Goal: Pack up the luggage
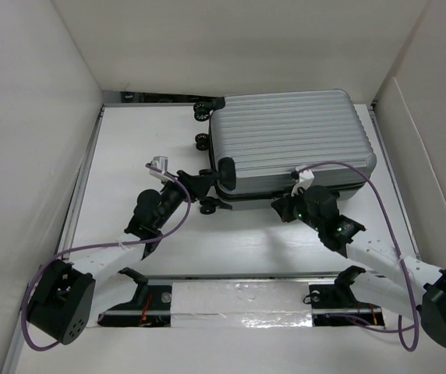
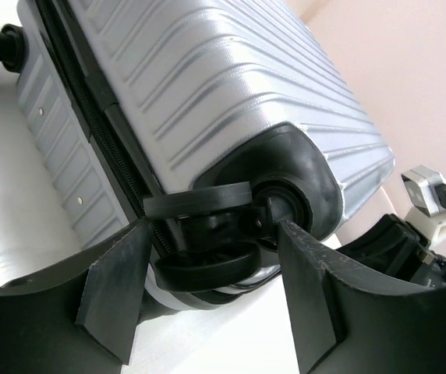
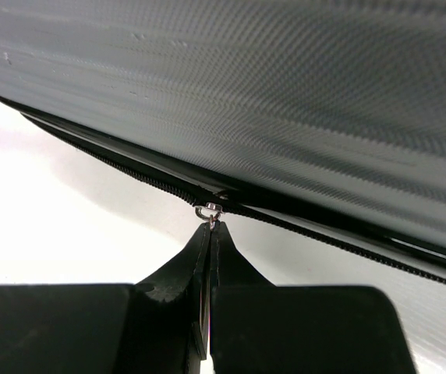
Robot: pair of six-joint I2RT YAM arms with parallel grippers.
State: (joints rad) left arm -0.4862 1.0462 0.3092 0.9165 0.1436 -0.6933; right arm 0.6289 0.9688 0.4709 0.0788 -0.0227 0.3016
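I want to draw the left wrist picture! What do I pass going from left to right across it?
One claw finger → black luggage wheel → other claw finger → white connector block on the other arm.

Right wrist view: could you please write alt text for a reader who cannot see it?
The right gripper, its jaws shut, pinches the small metal zipper pull on the seam of the luggage. Its silver-grey textured shell fills the upper frame, with the white table below.
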